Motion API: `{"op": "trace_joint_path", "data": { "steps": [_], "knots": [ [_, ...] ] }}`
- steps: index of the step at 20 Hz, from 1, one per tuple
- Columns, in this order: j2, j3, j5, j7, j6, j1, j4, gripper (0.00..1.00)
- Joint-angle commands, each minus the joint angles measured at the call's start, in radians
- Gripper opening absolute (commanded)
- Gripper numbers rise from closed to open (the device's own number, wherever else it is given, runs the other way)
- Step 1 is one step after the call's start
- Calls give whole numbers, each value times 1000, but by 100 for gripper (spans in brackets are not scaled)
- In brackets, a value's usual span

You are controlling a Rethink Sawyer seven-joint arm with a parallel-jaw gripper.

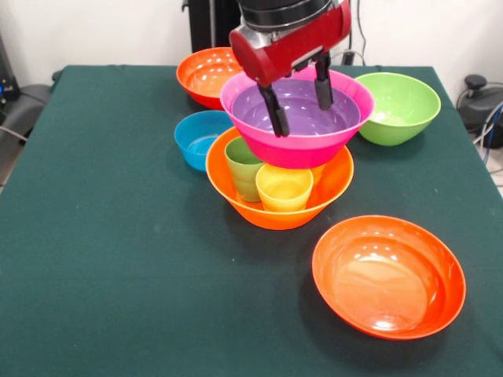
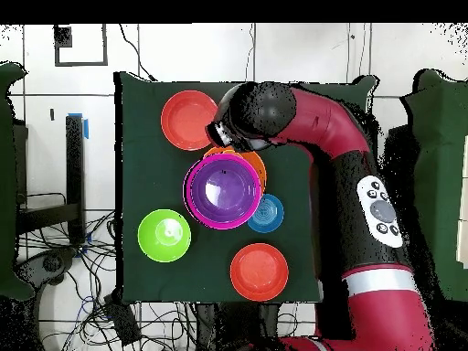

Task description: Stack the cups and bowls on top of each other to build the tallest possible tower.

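Partway through the build, the tower [image 1: 280,169] stands at the centre of the front view. Its base is the large light orange bowl [image 1: 267,210], which holds the green cup [image 1: 244,168] and the yellow cup [image 1: 284,187] upright; a third cup behind them is mostly hidden. Resting on the cups, just above the base rim, is the pink bowl [image 1: 302,146], with the purple bowl [image 1: 302,118] nested inside it.

The gripper [image 1: 299,98] hangs at upper centre of the frame, its two dark fingers [image 1: 274,111] spread moderately and pointing down above and in front of the purple bowl. Nothing is visibly pinched between them; they do not touch the bowl.

Four bowls lie off the tower on the green table [image 1: 102,259]:
- the blue bowl [image 1: 196,138], just left of the base and touching or nearly touching it;
- one red-orange bowl [image 1: 206,76] at upper left of centre;
- the lime green bowl [image 1: 399,107] at upper right;
- the other red-orange bowl [image 1: 388,276] at lower right, well apart.

By this count three bowls and the cups are placed, so roughly half the task appears done. Whether the remaining bowls can sit stably on the nested pair is uncertain.
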Motion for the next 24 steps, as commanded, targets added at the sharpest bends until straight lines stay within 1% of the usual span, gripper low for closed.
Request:
{"op": "trace_joint_path", "data": {
  "steps": [1, 5, 7, 10, 12, 17, 19, 24],
  "knots": [
    [87, -21, -38, 119, 92, 36, -80, 100],
    [93, -30, -45, 115, 141, 51, -109, 100],
    [89, -42, -63, 116, 161, 69, -141, 100],
    [81, -62, -69, 138, 229, 89, -184, 100],
    [71, -76, -71, 146, 242, 95, -192, 100],
    [63, -91, -63, 156, 206, 99, -175, 100],
    [51, -103, -58, 166, 192, 101, -153, 100],
    [58, -111, -39, 176, 135, 94, -108, 100]
  ]
}}
